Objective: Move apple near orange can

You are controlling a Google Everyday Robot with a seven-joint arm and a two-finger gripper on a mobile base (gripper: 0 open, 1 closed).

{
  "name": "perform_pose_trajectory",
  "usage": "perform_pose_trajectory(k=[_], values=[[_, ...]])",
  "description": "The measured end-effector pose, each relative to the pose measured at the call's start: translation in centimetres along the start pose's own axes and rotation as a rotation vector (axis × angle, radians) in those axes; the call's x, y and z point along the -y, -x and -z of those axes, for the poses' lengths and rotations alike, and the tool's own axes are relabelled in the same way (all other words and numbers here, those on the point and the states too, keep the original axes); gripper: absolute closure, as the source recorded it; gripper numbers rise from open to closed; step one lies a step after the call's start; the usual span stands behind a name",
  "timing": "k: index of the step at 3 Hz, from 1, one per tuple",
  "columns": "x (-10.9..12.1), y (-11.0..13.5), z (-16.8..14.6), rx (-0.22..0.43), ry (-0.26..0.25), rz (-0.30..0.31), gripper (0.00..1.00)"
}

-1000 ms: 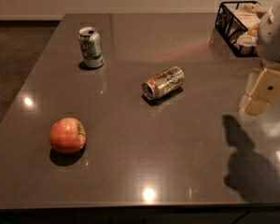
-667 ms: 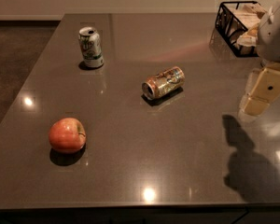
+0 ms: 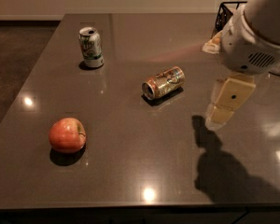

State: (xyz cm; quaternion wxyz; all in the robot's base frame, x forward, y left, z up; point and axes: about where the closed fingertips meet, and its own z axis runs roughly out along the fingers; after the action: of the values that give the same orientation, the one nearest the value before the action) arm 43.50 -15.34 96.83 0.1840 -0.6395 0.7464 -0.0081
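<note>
The apple (image 3: pixel 66 135), red-orange with a yellowish patch, sits on the dark table (image 3: pixel 130 171) at the front left. The orange can (image 3: pixel 164 82), copper-toned with silver ends, lies on its side near the middle of the table, well to the right of and behind the apple. My gripper (image 3: pixel 220 113) hangs from the white arm at the right, above the table, to the right of the orange can and far from the apple. It holds nothing that I can see. Its shadow falls on the table below it.
A white-and-green can (image 3: pixel 91 47) stands upright at the back left. A black wire basket (image 3: pixel 225 12) sits at the back right, partly hidden by my arm. The table's left and front edges are in view.
My arm and gripper have moved left and a little lower, closer to the orange can. The apple and both cans have not moved.
</note>
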Motion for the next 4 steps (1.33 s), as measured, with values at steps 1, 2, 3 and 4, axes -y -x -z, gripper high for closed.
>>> perform_pose_trajectory(k=[1, 2, 3, 4], values=[[-2.0, 3.5, -2.8, 0.036, 0.044, 0.072, 0.00], [-4.3, 7.7, -6.2, 0.101, 0.097, 0.151, 0.00], [-5.7, 12.4, -8.6, 0.169, 0.136, 0.233, 0.00], [-5.9, 17.5, -10.7, 0.244, 0.173, 0.279, 0.00]])
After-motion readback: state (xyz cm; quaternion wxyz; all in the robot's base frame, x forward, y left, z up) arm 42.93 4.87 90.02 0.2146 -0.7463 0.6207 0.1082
